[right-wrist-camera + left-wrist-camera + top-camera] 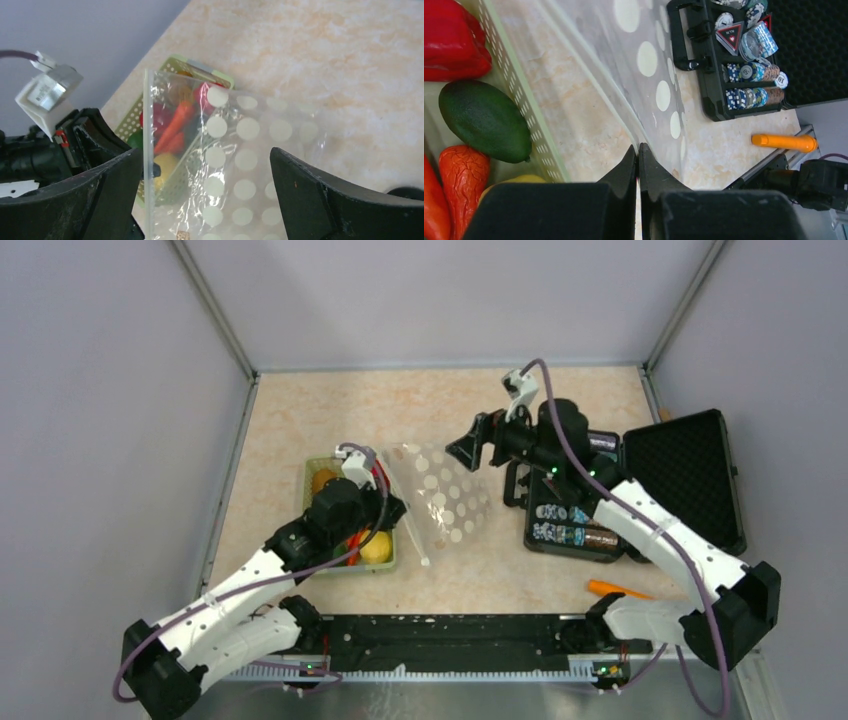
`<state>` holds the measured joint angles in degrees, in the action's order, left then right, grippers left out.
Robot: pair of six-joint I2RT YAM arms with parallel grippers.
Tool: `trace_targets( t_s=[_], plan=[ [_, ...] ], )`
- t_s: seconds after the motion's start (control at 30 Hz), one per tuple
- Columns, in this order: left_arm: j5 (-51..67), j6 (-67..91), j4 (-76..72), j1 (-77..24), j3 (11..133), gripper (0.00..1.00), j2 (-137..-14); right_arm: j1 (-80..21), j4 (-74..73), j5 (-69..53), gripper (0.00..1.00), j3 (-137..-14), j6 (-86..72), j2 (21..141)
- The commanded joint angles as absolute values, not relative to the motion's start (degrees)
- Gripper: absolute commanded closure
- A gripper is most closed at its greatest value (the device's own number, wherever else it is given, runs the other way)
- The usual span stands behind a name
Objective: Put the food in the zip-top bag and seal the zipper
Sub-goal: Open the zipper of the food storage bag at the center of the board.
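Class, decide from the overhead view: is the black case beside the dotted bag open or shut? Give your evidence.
Open: the black case has its foam-lined lid swung back, and its contents are exposed.

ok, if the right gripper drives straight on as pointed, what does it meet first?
Most likely the zip-top bag, sitting between the right gripper's open fingers; the green basket is behind it.
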<state>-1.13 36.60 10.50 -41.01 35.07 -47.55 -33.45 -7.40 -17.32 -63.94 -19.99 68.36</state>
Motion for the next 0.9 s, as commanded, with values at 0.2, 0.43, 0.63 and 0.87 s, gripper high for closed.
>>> trace_targets(
  t_s=[0.2,0.43,0.63,0.87],
  plan=[
    [3.9,38.4,12.4,-40.9,43.6,1.00,-55.7,-48.7,0.2,4.2,0.33,-52.1,-28.9,64.9],
    [3.3,38.4,12.2,-40.9,43.9,1.00,-55.1,-52.6,3.8,-3.4,0.42,-50.1,-25.6,66.1],
    [3.0,38.0,12.6,-40.9,45.2,1.00,-55.1,-58.7,5.0,1.8,0.43,-49.3,-21.6,66.8],
    [3.3,38.0,12.8,-40.9,45.5,1.00,-54.9,-62.1,1.9,10.0,0.46,-50.2,-19.6,70.0]
  ],
)
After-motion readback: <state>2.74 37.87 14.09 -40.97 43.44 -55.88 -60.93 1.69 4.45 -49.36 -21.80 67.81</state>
